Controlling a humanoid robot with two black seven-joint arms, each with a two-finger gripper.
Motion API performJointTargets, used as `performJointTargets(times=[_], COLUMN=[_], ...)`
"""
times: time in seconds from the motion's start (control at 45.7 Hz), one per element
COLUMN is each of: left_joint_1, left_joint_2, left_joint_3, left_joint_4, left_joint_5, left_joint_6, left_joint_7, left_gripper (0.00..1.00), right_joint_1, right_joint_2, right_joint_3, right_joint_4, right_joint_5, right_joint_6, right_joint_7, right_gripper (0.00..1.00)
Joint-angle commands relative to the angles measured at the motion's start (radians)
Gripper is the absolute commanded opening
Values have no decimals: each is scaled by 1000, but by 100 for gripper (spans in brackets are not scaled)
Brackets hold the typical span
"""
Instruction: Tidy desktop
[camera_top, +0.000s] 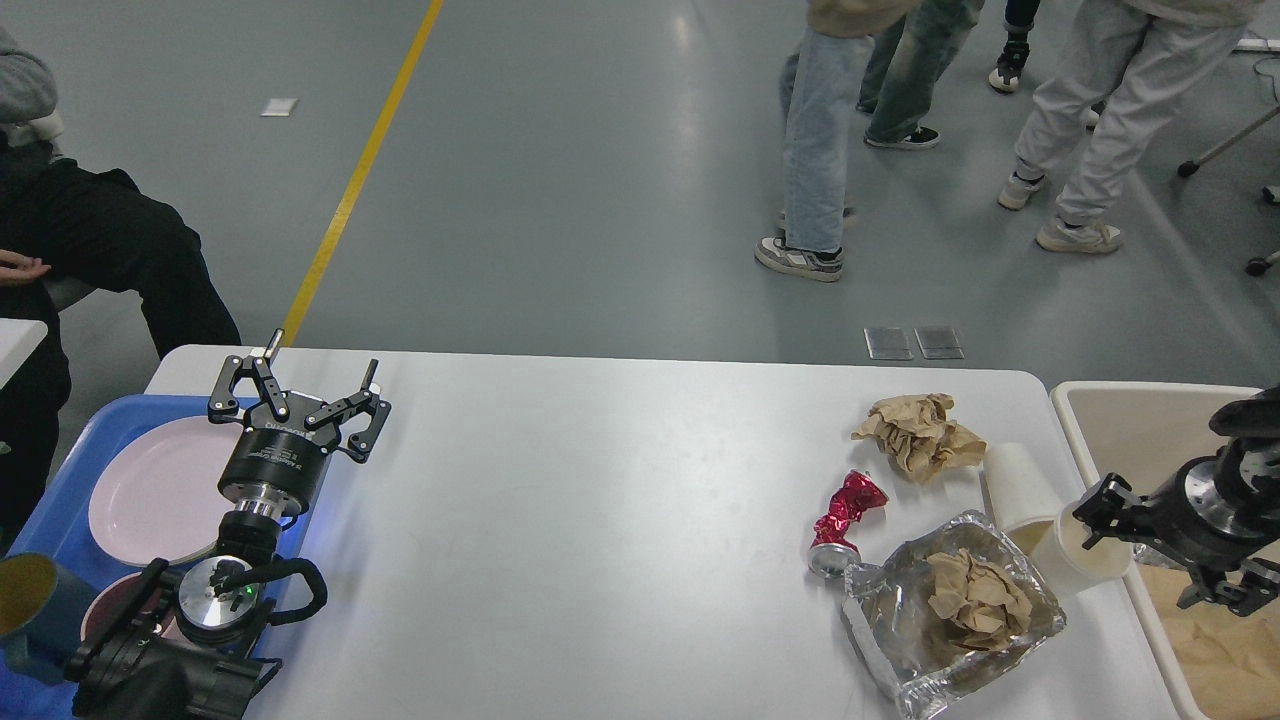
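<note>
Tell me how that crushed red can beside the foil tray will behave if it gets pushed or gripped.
The crushed red can is twisted and flattened, so it probably won't roll freely; a push would more likely make it skid or pivot. It looks like thin, shiny metal, so likely light, somewhat slippery, and apt to deform further under a squeeze. Its lower end lies close to the foil tray, so pushing may nudge that.

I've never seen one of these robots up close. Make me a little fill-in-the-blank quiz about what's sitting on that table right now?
1. The crushed can on the desktop is ____ in colour.
2. The pink plate rests in a ____ tray.
3. The foil container holds crumpled ____ paper.
4. The left gripper has its fingers spread ____.

Missing words: red; blue; brown; open
</note>
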Motion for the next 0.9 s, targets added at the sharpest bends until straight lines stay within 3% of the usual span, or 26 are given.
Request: performJointTargets(times=[0.0,0.109,0.328,0.35,0.394,0.876], left_joint_1=[0,0,0,0,0,0], left_joint_2=[0,0,0,0,0,0], left_joint_3=[0,0,-1,0,0,-1], left_joint_4=[0,0,0,0,0,0], left_joint_5=[0,0,0,0,0,0], left_joint_6=[0,0,0,0,0,0], left_joint_7=[0,0,0,0,0,0], left_gripper=[97,97,97,97,97,97], right_joint_1=[-60,-87,-133,-135,-137,-144], right_joint_2=[13,16,17,17,17,25], right_joint_3=[30,84,145,148,156,156], right_joint_4=[-68,-84,-81,-81,-77,-47], right_joint_5=[4,4,5,7,5,4], right_joint_6=[-4,-23,-86,-88,-88,-116], right_joint_7=[0,0,0,0,0,-26], right_gripper=[78,56,28,23,0,0])
